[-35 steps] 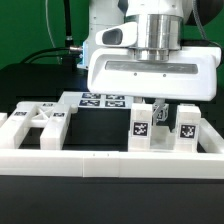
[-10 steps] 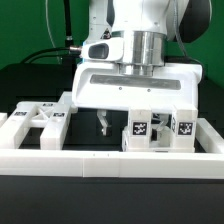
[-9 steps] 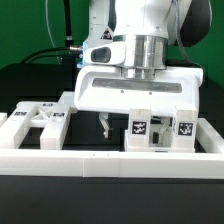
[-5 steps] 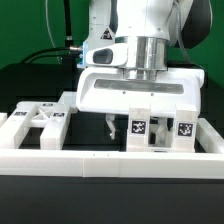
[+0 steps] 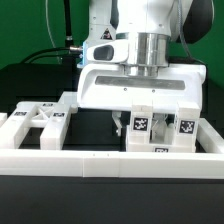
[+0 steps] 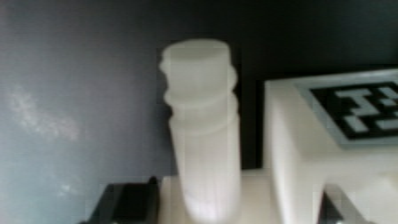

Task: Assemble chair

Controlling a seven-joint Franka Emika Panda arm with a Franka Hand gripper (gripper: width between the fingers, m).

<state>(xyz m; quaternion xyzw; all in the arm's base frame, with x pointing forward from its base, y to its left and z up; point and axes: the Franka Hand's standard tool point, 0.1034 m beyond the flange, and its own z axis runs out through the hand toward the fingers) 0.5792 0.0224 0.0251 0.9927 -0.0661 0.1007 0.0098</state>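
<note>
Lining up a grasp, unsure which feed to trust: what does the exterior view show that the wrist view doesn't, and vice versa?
Exterior only: the slotted panel, the border rail, the tagged piece's second upright. Wrist only: a ribbed white peg between the dark fingers. Both: the hand and one tagged upright beside it.

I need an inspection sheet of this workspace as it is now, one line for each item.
surface: black table, white border rail in front.
job's things: slotted panel, tagged piece with two uprights, ridged white rod.
clutter: nothing seen.
grippers: gripper low, jaws either side of the rod; grip unclear.
cables: black cable behind the arm.
surroundings: green backdrop.
</note>
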